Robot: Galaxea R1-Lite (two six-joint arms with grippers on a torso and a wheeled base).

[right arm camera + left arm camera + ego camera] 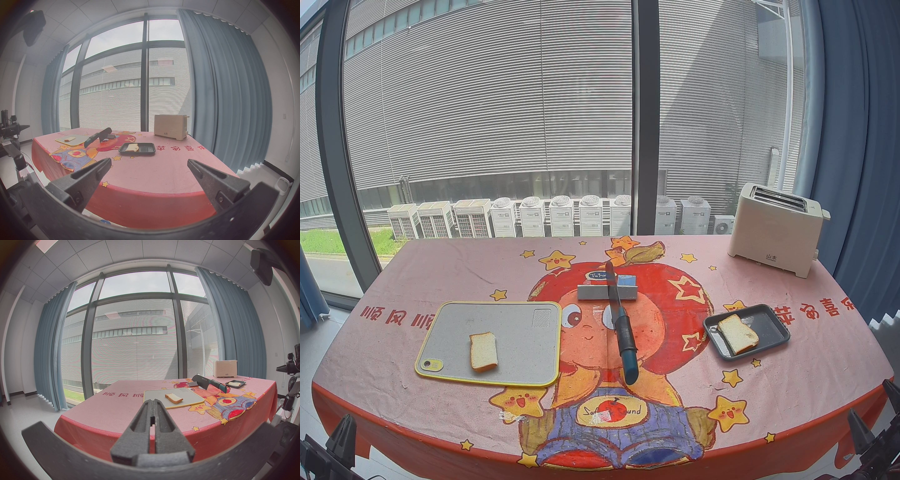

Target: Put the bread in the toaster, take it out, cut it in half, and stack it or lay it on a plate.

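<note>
Two pieces of bread lie flat on the counter [831, 350], so I judge the toasting and the cut finished. One, the plated half [737, 333], already rests in the dark plate [772, 325] on my right, near the toaster [776, 228], whose slots look empty. The other, the board half [483, 350], sits on the cutting board [525, 340] on my left; carrying it to the plate is what remains, I reckon. The board half has its long axis running away from me, nearly square to the counter's front edge. The plated half lies diagonally, far-left to near-right. Between them the knife [622, 325] has its blade propped on a small block [590, 292], handle toward me. My left pincer [153, 402] is closed on nothing; my right pincer [149, 162] gapes wide, both short of the counter's near edge.
</note>
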